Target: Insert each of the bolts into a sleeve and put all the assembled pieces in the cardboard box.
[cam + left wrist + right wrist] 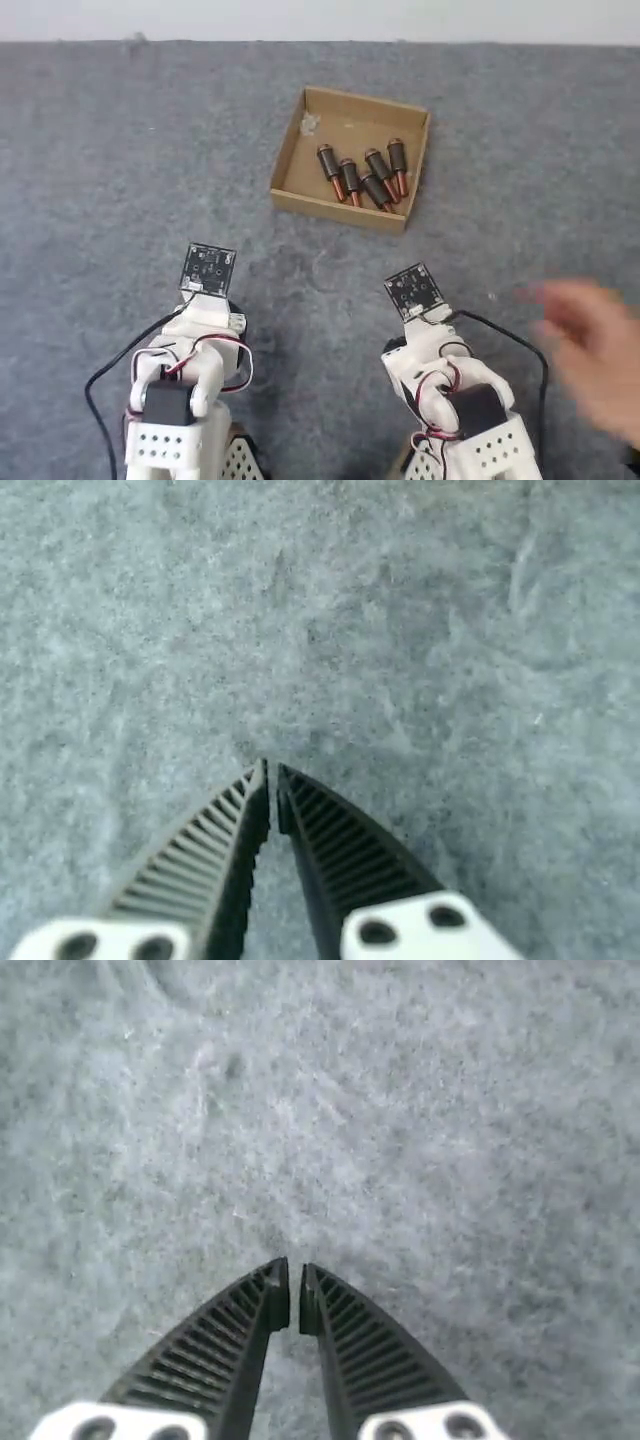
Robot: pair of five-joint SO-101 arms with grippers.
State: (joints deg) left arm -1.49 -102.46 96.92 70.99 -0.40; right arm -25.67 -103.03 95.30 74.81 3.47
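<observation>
My left claw (272, 772) and my right claw (294, 1270) are both closed with nothing in them, above the grey table (120, 180) by its near edge. Five assembled pieces (362, 175) lie in the cardboard box (335, 209) toward the far edge.

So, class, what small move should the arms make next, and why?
Probably none; hold both arms parked. Five assembled pieces already lie in the cardboard box, and the left gripper and right gripper are shut on nothing.
</observation>
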